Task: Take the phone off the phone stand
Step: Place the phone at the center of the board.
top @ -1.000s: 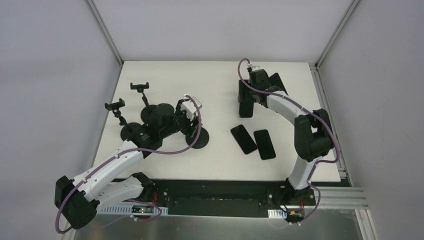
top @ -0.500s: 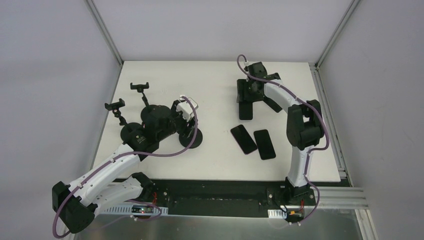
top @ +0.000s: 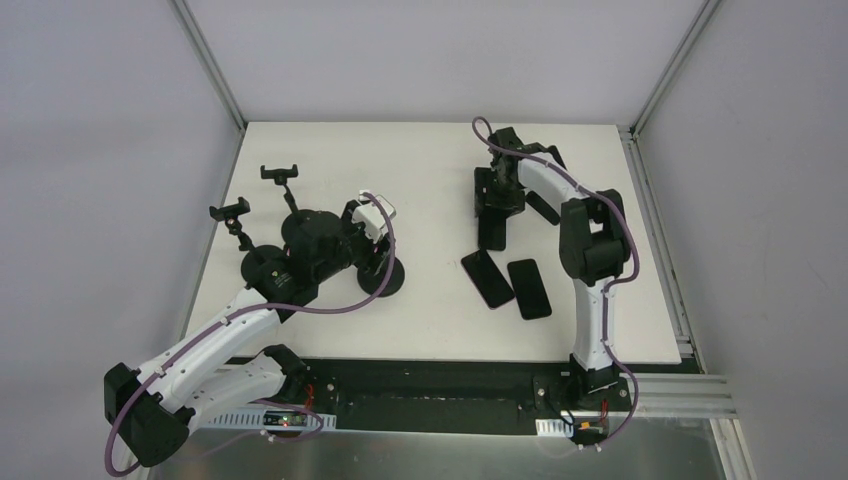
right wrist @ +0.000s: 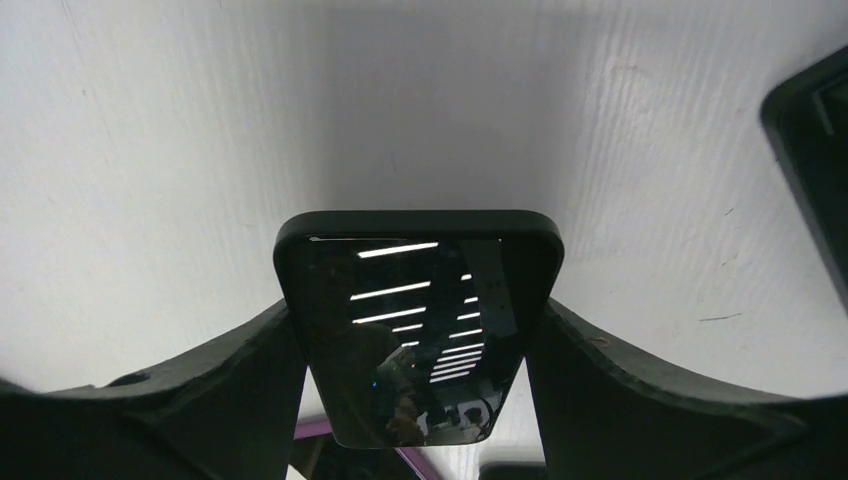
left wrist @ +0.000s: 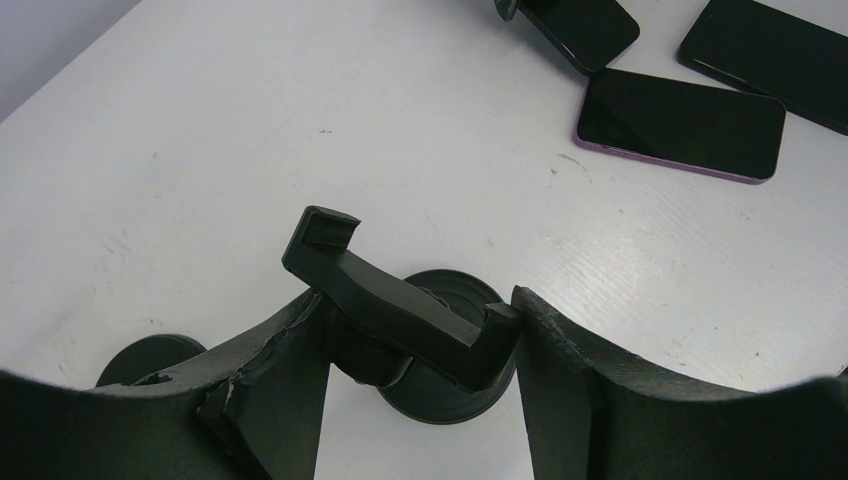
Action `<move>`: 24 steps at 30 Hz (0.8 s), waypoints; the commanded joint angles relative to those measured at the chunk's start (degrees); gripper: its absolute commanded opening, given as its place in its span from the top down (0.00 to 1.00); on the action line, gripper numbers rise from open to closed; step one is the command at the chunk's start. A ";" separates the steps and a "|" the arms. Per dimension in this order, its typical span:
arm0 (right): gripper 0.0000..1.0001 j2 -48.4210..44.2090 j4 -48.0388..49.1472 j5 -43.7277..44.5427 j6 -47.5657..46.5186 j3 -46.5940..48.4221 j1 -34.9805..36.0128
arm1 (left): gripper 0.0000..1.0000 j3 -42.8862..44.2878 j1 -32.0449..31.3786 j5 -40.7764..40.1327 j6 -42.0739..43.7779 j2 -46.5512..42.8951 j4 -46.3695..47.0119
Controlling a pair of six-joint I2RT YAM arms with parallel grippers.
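Gripping one phone in its right pincer, the robot clamps its left pincer on one phone stand well apart; two more stands sit near that stand, several phones lie farther off.

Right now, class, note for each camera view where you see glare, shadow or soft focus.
Right wrist view: the phone mirrors bright ceiling strips in its screen, a soft shadow lies on the table above it, and the right claw is dark. Left wrist view: even light, with no glare on the phone stand in the left claw. Top view: flat lighting, with faint shadows on the table.
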 commanded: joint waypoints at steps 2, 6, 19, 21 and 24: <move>0.39 2.67 -3.93 4.66 2.99 6.86 0.27 | 1.00 0.07 0.31 -2.75 0.83 -1.92 4.43; 0.29 4.12 -4.59 3.93 3.27 8.27 0.32 | 1.00 0.39 0.38 -2.86 1.03 -1.46 4.44; 0.01 3.00 -4.45 3.56 3.56 6.58 0.31 | 1.00 2.26 0.31 -5.06 -1.23 2.19 4.99; 0.01 0.71 -3.75 4.79 3.03 5.81 0.28 | 1.00 3.48 0.40 -6.14 -0.86 3.48 5.35; 0.01 -3.71 -2.45 6.31 3.17 5.05 0.28 | 1.00 6.58 0.98 -8.56 0.12 6.42 5.89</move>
